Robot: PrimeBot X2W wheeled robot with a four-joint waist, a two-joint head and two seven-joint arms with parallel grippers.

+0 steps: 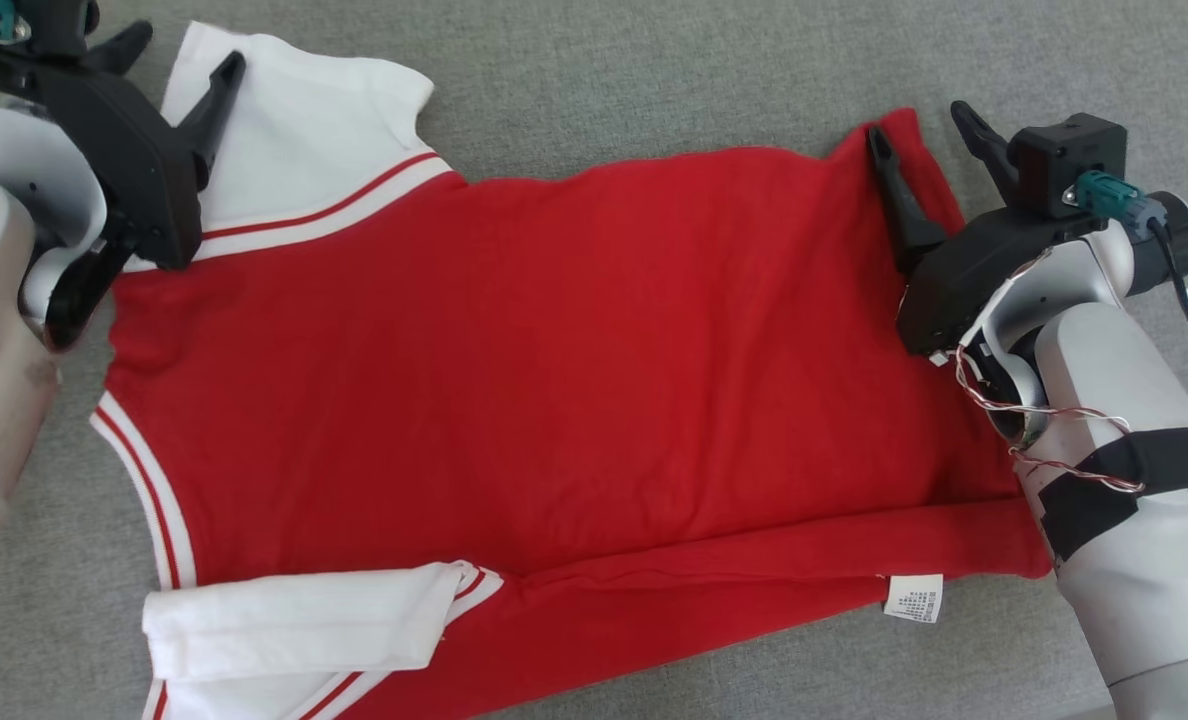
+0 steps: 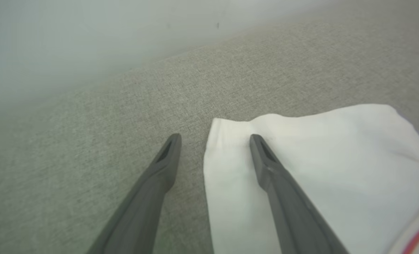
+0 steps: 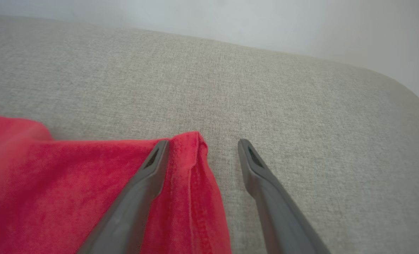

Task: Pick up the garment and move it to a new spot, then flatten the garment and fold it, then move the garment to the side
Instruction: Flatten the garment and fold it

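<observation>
The garment is a red shirt with white sleeves and red-striped white trim, spread sideways on a grey fabric surface. A strip along its near edge is folded over, showing a white label. My left gripper is open at the far left corner, one finger over the white sleeve, the other over bare fabric. My right gripper is open at the far right corner, straddling the red hem edge. Neither holds cloth.
The grey upholstered surface runs beyond the shirt on all sides. In the right wrist view its rounded edge meets a pale wall close behind. The near white sleeve lies folded at the lower left.
</observation>
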